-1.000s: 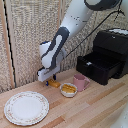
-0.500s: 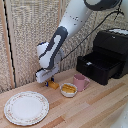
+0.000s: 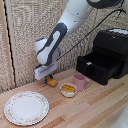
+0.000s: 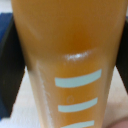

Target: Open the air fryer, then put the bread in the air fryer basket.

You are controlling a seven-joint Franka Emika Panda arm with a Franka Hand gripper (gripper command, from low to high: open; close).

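Observation:
In the exterior view the gripper (image 3: pixel 49 79) hangs from the white arm at the back of the wooden table, down on the bread (image 3: pixel 52 83), a small golden-orange piece. In the wrist view the bread (image 4: pixel 70 60) fills the picture between the two dark fingers (image 4: pixel 10 65), which press against its sides. The black air fryer (image 3: pixel 114 45) stands at the exterior view's right. Its basket (image 3: pixel 100 66) is pulled out, showing the dark cavity. The air fryer handle (image 3: pixel 89 64) sticks out of the drawer front, far from the gripper.
A pink mug (image 3: pixel 80 81) stands between the bread and the air fryer. Next to it is a white bowl (image 3: pixel 68 90) holding yellow food. A large patterned plate (image 3: pixel 26 107) lies near the table's front at the exterior view's left. A woven screen backs the table.
The arm has moved up a little and the gripper has closed on the bread; the air fryer drawer was open throughout.

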